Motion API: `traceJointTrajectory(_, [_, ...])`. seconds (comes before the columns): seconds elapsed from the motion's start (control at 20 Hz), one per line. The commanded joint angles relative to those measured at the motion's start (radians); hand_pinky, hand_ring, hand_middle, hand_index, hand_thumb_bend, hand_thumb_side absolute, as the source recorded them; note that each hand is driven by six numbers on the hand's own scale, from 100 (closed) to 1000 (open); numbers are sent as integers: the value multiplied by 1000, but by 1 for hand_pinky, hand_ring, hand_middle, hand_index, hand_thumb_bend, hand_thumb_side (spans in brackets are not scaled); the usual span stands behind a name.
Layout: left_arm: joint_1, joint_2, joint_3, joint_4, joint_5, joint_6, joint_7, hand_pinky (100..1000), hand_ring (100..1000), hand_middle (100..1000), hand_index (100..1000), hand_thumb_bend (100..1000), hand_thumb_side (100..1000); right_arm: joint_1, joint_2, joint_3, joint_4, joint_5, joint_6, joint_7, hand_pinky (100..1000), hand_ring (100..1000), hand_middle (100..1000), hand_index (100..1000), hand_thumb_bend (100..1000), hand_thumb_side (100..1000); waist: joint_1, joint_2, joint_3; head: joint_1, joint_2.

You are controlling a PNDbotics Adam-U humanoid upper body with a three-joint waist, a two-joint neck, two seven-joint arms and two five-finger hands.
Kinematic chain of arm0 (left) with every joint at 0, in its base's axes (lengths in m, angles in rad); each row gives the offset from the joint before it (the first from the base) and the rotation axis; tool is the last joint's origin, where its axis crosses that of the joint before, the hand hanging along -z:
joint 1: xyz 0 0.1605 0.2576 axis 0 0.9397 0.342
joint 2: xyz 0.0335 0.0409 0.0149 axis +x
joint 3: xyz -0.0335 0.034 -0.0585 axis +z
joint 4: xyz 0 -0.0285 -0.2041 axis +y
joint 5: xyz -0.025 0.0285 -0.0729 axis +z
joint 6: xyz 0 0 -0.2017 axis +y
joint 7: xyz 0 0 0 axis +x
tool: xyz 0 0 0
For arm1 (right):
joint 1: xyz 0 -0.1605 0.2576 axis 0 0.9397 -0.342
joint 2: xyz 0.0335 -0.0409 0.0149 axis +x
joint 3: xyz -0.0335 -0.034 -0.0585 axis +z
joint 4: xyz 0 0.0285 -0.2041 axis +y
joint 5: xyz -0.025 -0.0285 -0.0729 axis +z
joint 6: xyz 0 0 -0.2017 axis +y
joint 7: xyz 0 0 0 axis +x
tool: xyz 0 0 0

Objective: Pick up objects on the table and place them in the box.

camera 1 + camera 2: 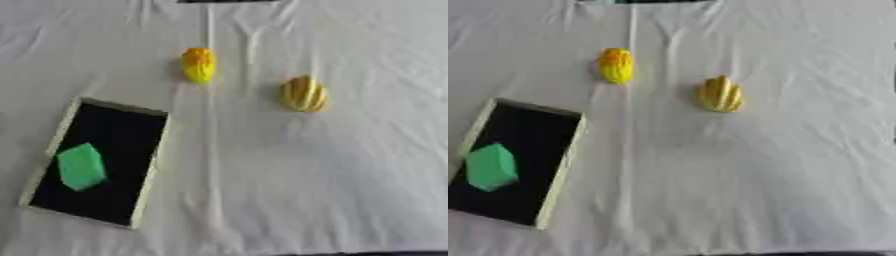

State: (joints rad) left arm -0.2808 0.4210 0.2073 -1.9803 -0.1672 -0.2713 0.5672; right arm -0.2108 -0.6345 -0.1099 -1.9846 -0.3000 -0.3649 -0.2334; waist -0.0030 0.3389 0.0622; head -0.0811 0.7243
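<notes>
A shallow box (61, 131) with a pale rim and a black inside lies at the lower left of the white cloth. A green block (81, 166) lies inside it, about halfway along its length. A yellow and orange corn-like object (199, 65) rests on the cloth beyond the box's far right corner. A yellow ribbed, striped object (303, 94) sits to the right of it, a little nearer. Neither hand shows in either eye view.
A wrinkled white cloth (306, 175) covers the table, with a long crease running down the middle. A dark strip (226, 1) shows at the far edge and the table's near edge (798, 253) at the bottom.
</notes>
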Motion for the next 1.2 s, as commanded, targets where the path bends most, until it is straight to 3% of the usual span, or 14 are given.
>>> traceJointTrajectory(0.05, [-11,12,5,-20,5,-2,-2,819,755,710,843,100,366,-7,-16,-10,-15,-4,-2,4,957,851,614,814,100,532,-1,-15,0,0,-4])
traceJointTrajectory(0.3, [-11,14,3,-20,6,-2,-4,819,755,710,844,100,366,-8,-37,-7,-15,6,3,9,956,862,624,823,100,525,-3,-15,1,1,-2])
traceJointTrajectory(0.45, [-11,18,1,-20,6,-1,-6,819,755,710,844,100,366,-24,-109,5,-15,45,16,21,950,873,638,835,100,526,-5,-17,1,-1,1])
traceJointTrajectory(0.6, [-10,21,0,-20,6,0,-8,819,755,710,844,100,365,-53,-221,27,-15,135,40,37,940,891,678,859,100,470,-8,-19,2,-4,0])
traceJointTrajectory(0.75, [-10,24,-4,-20,8,0,-12,819,755,710,844,100,365,-88,-339,66,-15,241,107,64,935,906,718,878,100,426,-10,-21,4,-9,-2])
traceJointTrajectory(0.95, [-12,28,-9,-20,13,2,-17,819,754,710,844,100,366,-136,-471,141,-15,340,216,137,929,918,759,896,100,259,-13,-22,10,-19,1])
traceJointTrajectory(1.2, [-15,33,-19,-20,21,3,-29,819,754,710,843,100,370,-211,-560,246,-1,430,329,277,923,924,791,905,100,198,-18,-23,17,-33,3])
